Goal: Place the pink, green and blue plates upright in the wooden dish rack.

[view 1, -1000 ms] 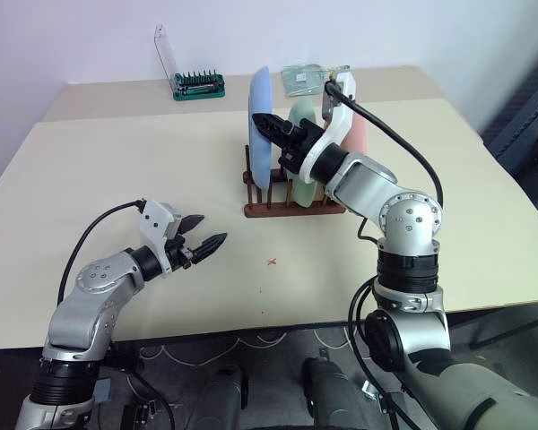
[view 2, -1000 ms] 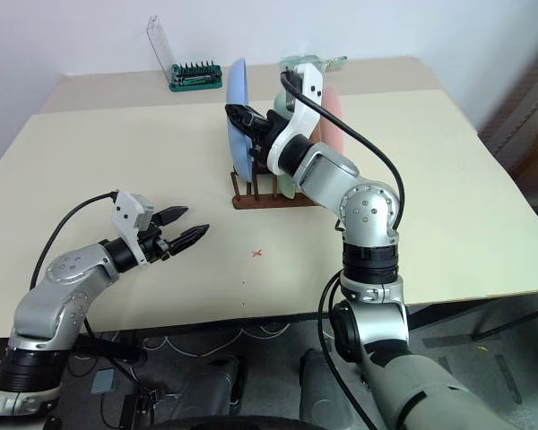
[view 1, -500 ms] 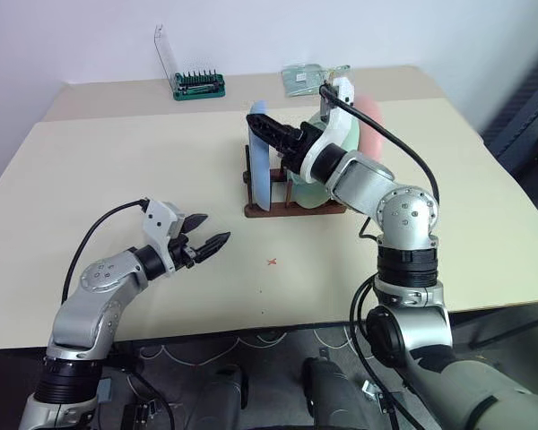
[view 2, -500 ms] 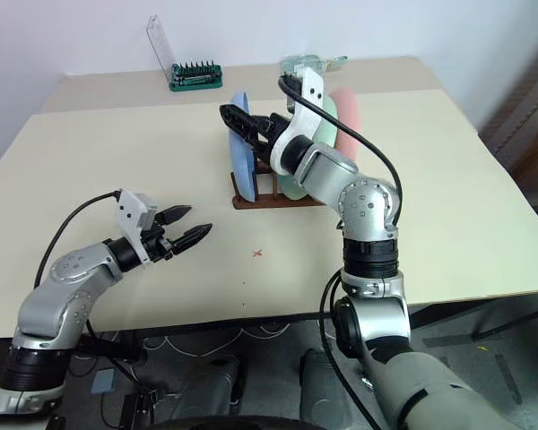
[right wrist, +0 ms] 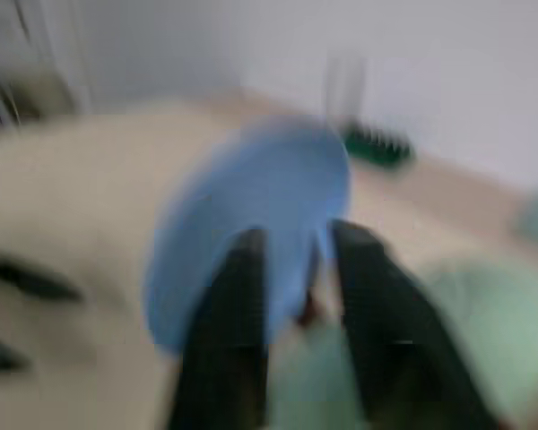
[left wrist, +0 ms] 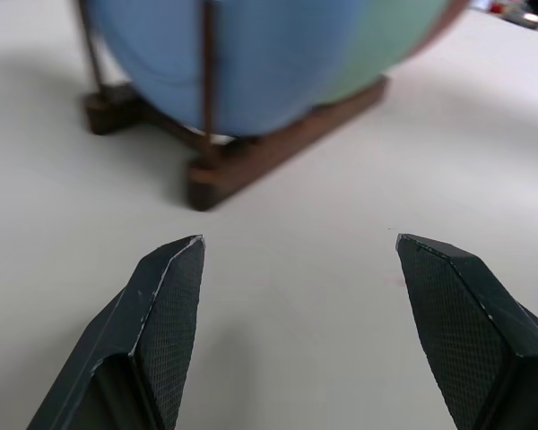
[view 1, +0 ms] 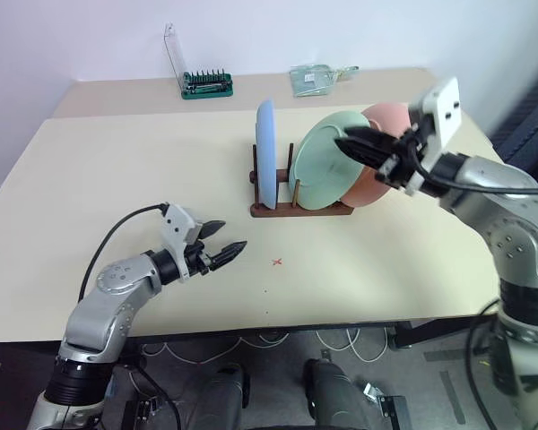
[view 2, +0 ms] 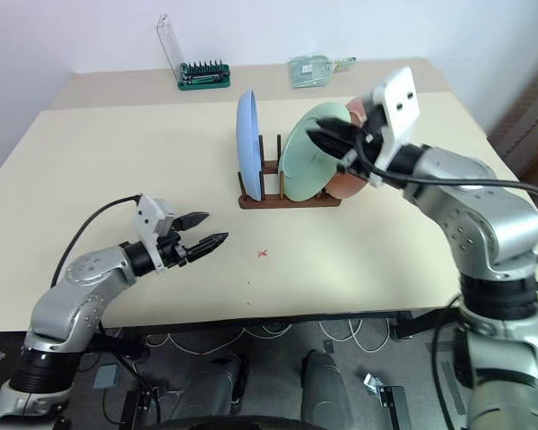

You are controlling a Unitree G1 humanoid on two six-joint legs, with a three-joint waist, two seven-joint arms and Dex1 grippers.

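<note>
Table [view 1: 117,161]: 1 rack [view 1: 298,210], 3 plates [view 1: 266,152].

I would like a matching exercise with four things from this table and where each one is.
Things:
1. blue plate
2. green plate
3. pink plate
4. tool holder

Places:
A. far side of the table
B. left end of the rack
C. right end of the rack
D. middle of the rack, leaning right

Pairs: 1-B, 2-D, 3-C, 4-A

you get bright, even light with soft shadows on the table [view 1: 117,161], but your right wrist view is heavily motion-blurred.
</note>
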